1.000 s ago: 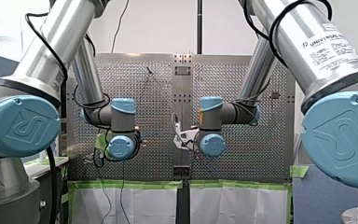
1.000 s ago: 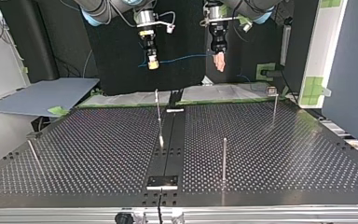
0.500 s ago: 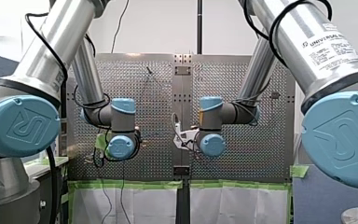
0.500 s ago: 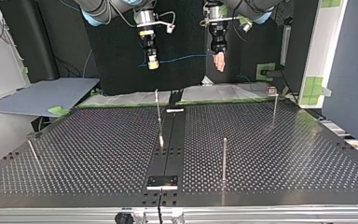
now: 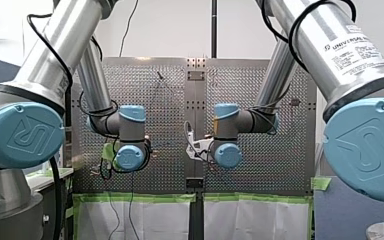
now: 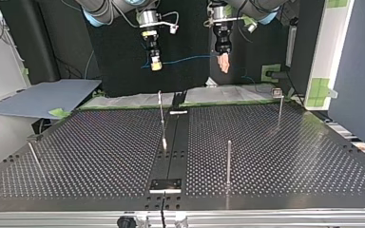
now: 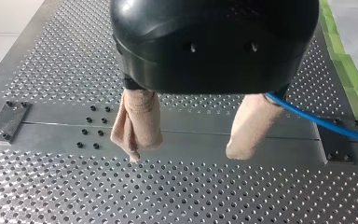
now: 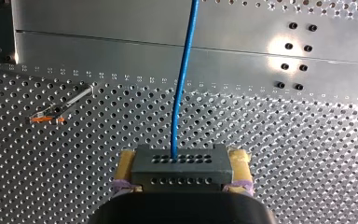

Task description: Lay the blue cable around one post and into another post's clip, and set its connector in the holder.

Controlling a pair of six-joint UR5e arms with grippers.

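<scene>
The cable (image 8: 182, 79) is bright blue. The connector (image 8: 182, 161) is dark grey with two rows of small holes. The bench (image 8: 284, 154) is silver, covered in a regular grid of perforations, with green tape (image 7: 354, 88) along one edge. My left pincer (image 7: 186, 153) is black with beige pads (image 7: 137, 123); my right pincer (image 8: 182, 173) has yellow pads (image 8: 127, 163).

Top view, all positions referenced to the centre strip (image 6: 173, 142).
- Plate (image 6: 166, 184): on its near end.
- Small bar (image 6: 178, 112): across its far end.
- Leaning post (image 6: 161, 118): just left of it.
- Upright post (image 6: 228, 161): right of it, near side.
- Clip post (image 6: 279, 107): further right, farther back.
- Low leaning post (image 6: 33, 154): well left.
- Cable (image 6: 185, 60): above and beyond its far end, between my right gripper (image 6: 156, 65) on the left and my left gripper (image 6: 224, 64) on the right.
</scene>
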